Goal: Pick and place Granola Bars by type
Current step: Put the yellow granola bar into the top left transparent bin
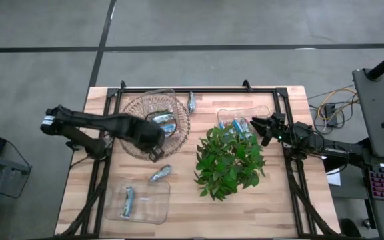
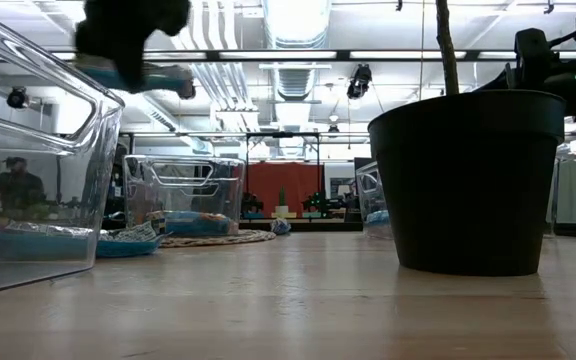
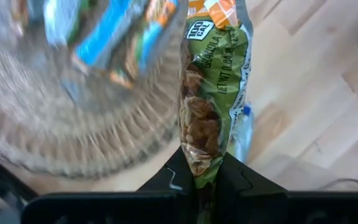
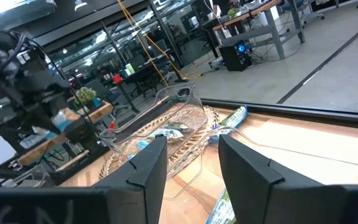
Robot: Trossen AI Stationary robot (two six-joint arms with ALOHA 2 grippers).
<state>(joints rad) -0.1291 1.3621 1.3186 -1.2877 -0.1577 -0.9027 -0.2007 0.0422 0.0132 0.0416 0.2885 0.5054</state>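
Note:
My left gripper (image 1: 155, 151) hovers at the near edge of a clear bowl (image 1: 153, 100) that sits on a round woven mat and holds several granola bars (image 1: 168, 125). It is shut on a green multicoloured bar (image 3: 211, 93). One bar (image 1: 160, 173) lies loose on the table in front of the bowl, and another (image 1: 191, 102) lies beside the bowl at the far edge. A clear tray at the near left (image 1: 153, 208) holds one silvery-blue bar (image 1: 129, 200). My right gripper (image 4: 191, 165) is open at a far-right clear tray (image 1: 267, 109) holding bars (image 1: 240, 125). My left gripper pinches the green bar between its two fingers by one end of the wrapper (image 3: 199, 167). The rest of the bar reaches out lengthwise beyond the fingertips. It is lifted clear of the table (image 2: 153, 75), above the loose bar (image 3: 244, 134) and beside the mat.
A leafy plant (image 1: 229, 160) in a dark pot (image 2: 465, 180) stands right of the table's middle, between the two arms. A black frame (image 1: 179, 90) runs along the table's far and side edges. Bare wood lies near the front edge.

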